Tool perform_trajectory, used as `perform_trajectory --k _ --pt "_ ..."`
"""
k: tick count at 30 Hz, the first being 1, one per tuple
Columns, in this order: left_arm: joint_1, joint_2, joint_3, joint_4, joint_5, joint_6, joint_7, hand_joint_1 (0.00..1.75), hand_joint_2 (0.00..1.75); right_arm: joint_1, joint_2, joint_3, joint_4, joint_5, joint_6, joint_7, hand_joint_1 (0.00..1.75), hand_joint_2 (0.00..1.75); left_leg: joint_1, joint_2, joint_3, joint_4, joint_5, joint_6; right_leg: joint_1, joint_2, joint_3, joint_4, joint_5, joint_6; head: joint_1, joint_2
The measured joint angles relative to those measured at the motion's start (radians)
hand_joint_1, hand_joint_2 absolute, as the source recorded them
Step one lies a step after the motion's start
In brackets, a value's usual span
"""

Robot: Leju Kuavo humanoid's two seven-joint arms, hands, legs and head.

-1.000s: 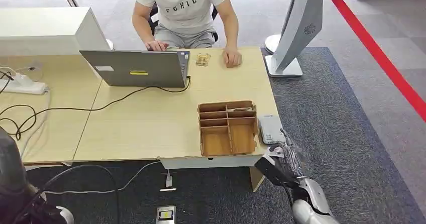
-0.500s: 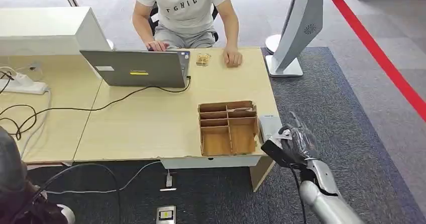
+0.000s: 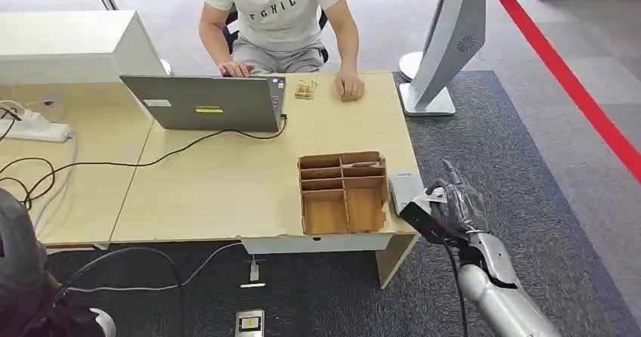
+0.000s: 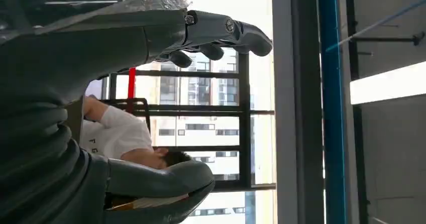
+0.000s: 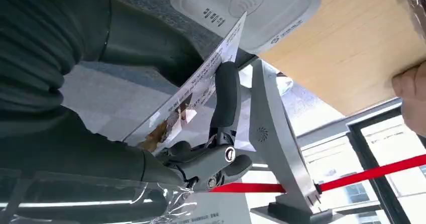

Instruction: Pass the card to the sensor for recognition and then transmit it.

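Head view, looking down on a big pale wood table (image 3: 227, 186). Behind it, on the far side, a person (image 3: 276, 20) in a light shirt, both hands on the table top. On the floor to the right of the table, a tall white stand (image 3: 446, 42) on a flat base. On the far part of the table, an open grey laptop (image 3: 204, 103), back turned this way, with a black cable running off it. At the far left, a white power strip (image 3: 34, 129) with black wires beside it. Near the front right corner, a brown cardboard tray (image 3: 344, 193) split into boxes. Just beside the tray, at the table's right edge, a flat white sensor (image 3: 407, 190).

Coming up from below on the right, a silver arm with the right hand (image 3: 446, 212) close by the sensor, at the table's edge. In the right wrist view, right hand (image 5: 201, 148) with the card (image 5: 196, 86) pinched between the thick thumb and dark fingers (image 5: 226, 96). Card tilted, one corner up close to the sensor (image 5: 246, 8); touching or not, cannot tell.

In the left wrist view, left hand (image 4: 150, 108) away from the table, fingers (image 4: 236, 33) and thumb spread apart, holding nothing.
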Motion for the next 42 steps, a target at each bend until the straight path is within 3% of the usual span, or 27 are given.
perform_trajectory --k 7,28,42 --pt "0.0 0.0 -0.003 0.0 0.0 0.0 0.0 0.0 1.75 -0.012 0.0 0.002 0.014 -0.014 0.011 -0.001 1.75 1.75 0.0 0.0 0.0 0.0 0.0 0.0 0.0 0.0 0.0 0.0 0.0 0.0 0.0 0.0" --pt "-0.017 0.0 -0.024 0.008 -0.003 0.0 -0.005 0.0 1.75 -0.167 0.086 0.046 0.371 -0.012 0.029 -0.053 1.75 1.75 0.0 0.0 0.0 0.0 0.0 0.0 0.0 0.0 0.0 0.0 0.0 0.0 0.0 0.0" --pt "-0.031 0.0 -0.031 0.008 0.006 0.0 -0.002 0.0 1.75 -0.201 0.113 0.054 0.47 -0.003 0.023 -0.054 1.75 1.75 0.0 0.0 0.006 0.0 0.0 0.0 0.0 0.001 0.005 0.0 0.0 0.0 0.0 0.0"
